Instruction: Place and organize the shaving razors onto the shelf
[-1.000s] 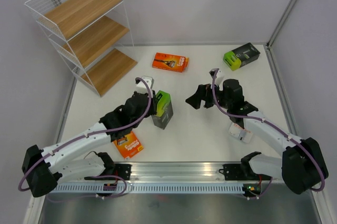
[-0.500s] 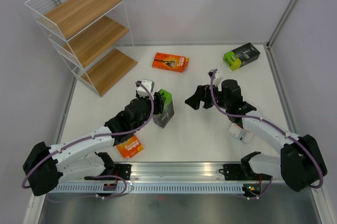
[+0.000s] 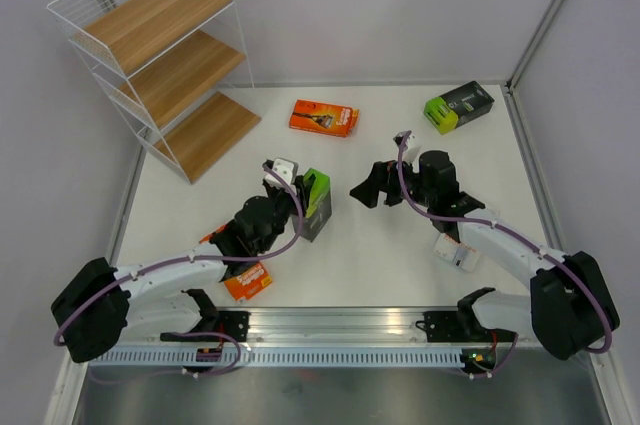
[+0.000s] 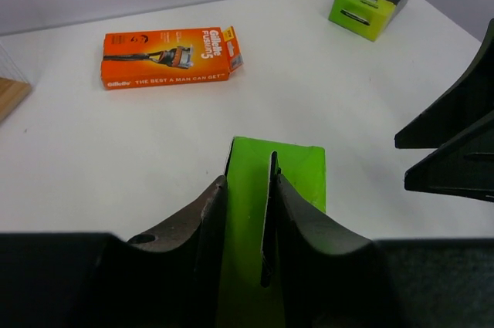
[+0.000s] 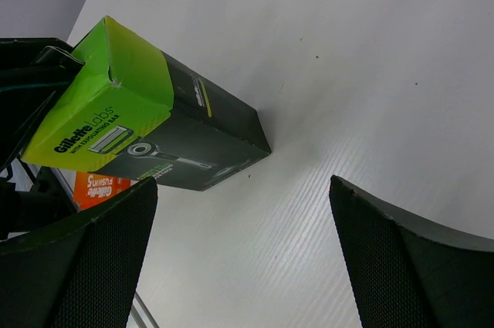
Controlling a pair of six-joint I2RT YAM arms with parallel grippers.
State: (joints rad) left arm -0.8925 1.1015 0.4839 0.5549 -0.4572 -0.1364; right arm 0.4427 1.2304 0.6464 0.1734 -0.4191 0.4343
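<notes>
The left fingers (image 4: 193,224) are clamped on the lime end of a black-and-lime razor pack (image 5: 185,139) in the middle of the tabletop (image 3: 380,245), with its black end touching the surface. The right fingers (image 5: 401,251) are spread wide, holding nothing, near that pack on its right. The shelf (image 3: 160,10) stands at the far left corner, well apart. A far orange pack (image 3: 323,117) and a second lime pack (image 3: 458,106) lie farther back. A near orange pack (image 3: 247,282) lies under the left arm and a white pack (image 3: 455,253) under the right arm

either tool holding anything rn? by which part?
Left tool grips the black-and-green razor pack by its lime-green end. Right tool is open and holds nothing.
</notes>
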